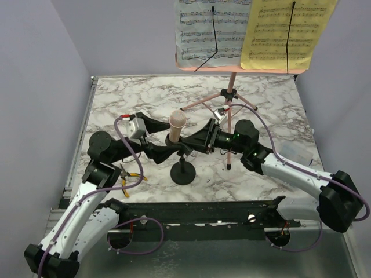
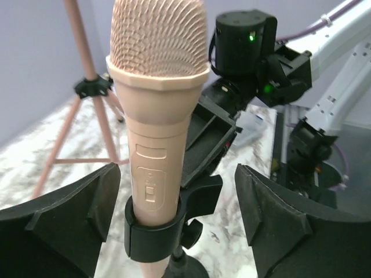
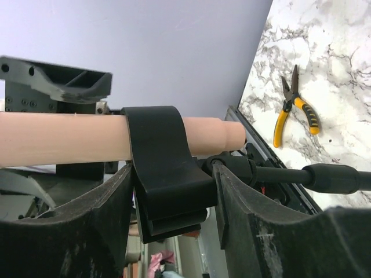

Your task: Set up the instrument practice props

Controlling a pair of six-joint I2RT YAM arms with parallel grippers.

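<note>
beige microphone (image 1: 177, 123) is upright in the clip (image 3: 165, 168) of the little black mic stand (image 1: 184, 172), mid-table on the marble top (image 1: 116, 98). right gripper (image 3: 174, 194) is clamped on that clip, fingers tight on both sides. left gripper (image 2: 177, 197) sits wide, fingers flanking the mic handle, not touching. behind them the pink music stand (image 1: 231, 110) is up, white page (image 1: 211, 29) and yellow page (image 1: 287, 32) on its desk. pliers (image 1: 130, 176) lie by the left arm.

Both arms are reaching inward, the left tool (image 2: 174, 176) gaping (fingers wide apart), the right tool (image 3: 174, 171) clamping the mic-stand clip (image 3: 159, 139).
</note>
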